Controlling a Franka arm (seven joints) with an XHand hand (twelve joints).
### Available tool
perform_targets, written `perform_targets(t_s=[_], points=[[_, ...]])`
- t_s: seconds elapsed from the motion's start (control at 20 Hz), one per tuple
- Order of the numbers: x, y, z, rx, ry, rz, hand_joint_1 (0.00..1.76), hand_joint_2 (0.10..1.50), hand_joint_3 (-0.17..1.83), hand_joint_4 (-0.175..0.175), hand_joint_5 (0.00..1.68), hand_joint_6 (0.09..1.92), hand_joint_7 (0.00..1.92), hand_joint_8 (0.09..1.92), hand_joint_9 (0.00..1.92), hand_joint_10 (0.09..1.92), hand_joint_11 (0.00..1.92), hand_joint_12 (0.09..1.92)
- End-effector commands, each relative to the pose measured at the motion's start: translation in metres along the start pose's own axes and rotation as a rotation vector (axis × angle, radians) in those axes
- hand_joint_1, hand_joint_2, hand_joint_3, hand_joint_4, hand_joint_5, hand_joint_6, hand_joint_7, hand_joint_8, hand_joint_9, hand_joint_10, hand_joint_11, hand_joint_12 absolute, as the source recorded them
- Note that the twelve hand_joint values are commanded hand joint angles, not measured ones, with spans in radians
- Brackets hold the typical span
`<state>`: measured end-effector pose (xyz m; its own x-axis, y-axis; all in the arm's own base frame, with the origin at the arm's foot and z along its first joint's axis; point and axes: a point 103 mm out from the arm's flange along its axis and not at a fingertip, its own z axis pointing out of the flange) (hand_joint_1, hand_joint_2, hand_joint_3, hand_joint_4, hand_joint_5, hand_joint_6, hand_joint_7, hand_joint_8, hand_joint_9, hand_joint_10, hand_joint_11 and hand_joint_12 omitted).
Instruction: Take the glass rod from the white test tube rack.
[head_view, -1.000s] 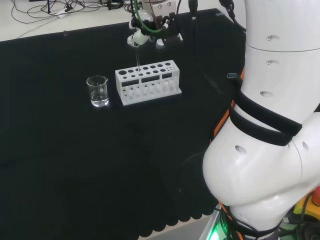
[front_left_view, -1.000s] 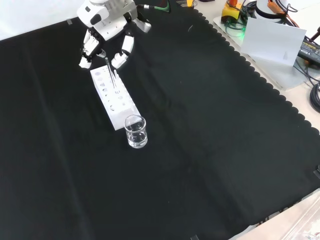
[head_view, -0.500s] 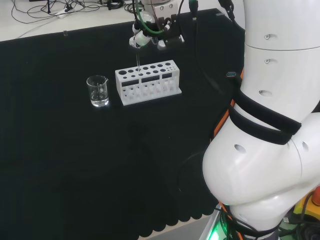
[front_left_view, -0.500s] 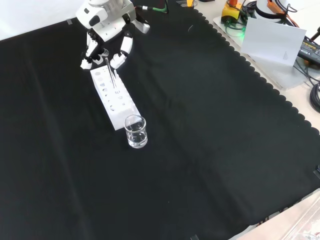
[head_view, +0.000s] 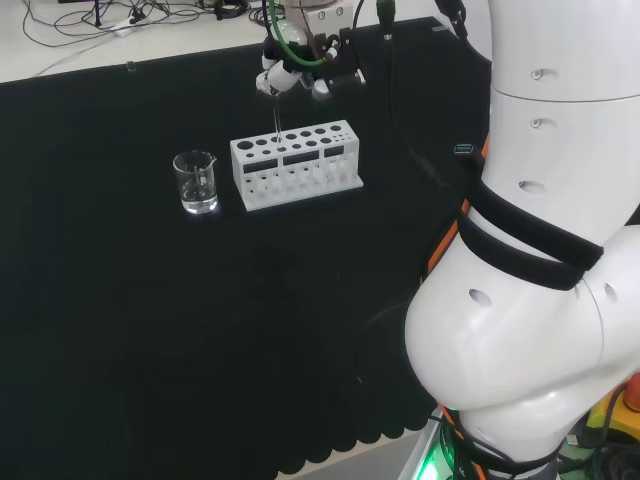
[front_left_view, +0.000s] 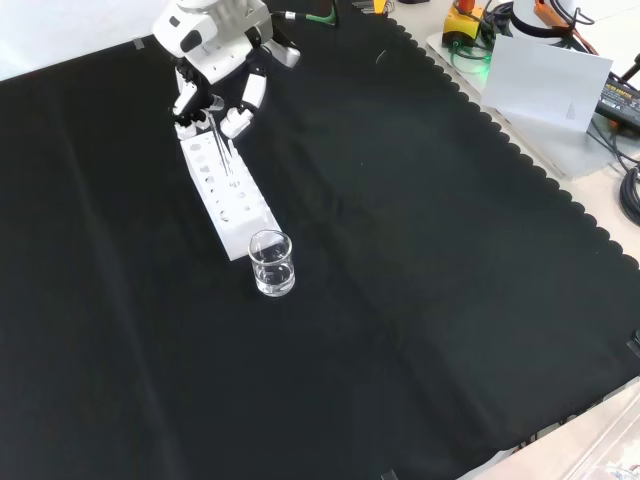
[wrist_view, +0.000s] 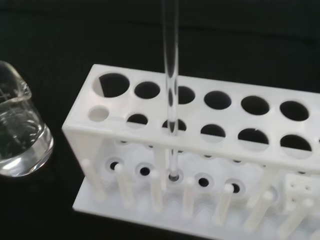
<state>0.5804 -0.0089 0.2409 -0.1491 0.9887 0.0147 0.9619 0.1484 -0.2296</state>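
Standing upright in the white test tube rack (wrist_view: 200, 165), glass rod (wrist_view: 170, 75) passes through a front-row hole. Hand (front_left_view: 212, 62) above the rack's far end, fingers curled at the rod's top; contact unclear. Beaker (head_view: 196, 181) just beside the rack.

Clear glass rod (wrist_view: 171, 95) upright in white test tube rack (wrist_view: 200, 165) (second-row hole).
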Motion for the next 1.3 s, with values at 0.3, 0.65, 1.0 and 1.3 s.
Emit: perform_targets(t_s=[0.3,0.65,1.0,1.3], points=[[0.015,0.008,-0.001,-0.03,0.032,-0.017,0.89,0.97,0.52,-0.175,0.63,0.91,1.0,1.08,1.54,0.84,1.54,0.88],[0.015,0.001,-0.006,-0.065,0.034,-0.02,1.03,1.01,0.43,-0.175,0.73,1.06,1.07,1.11,1.65,0.76,1.72,0.71],[0.023,-0.003,-0.013,-0.208,0.015,-0.024,1.24,1.08,0.15,-0.175,0.88,1.15,0.94,1.18,1.66,0.92,1.77,0.57],[0.033,-0.009,-0.03,-0.305,0.002,-0.005,1.28,0.69,0.82,-0.175,1.01,1.14,1.07,1.17,1.64,0.97,1.68,0.64]])
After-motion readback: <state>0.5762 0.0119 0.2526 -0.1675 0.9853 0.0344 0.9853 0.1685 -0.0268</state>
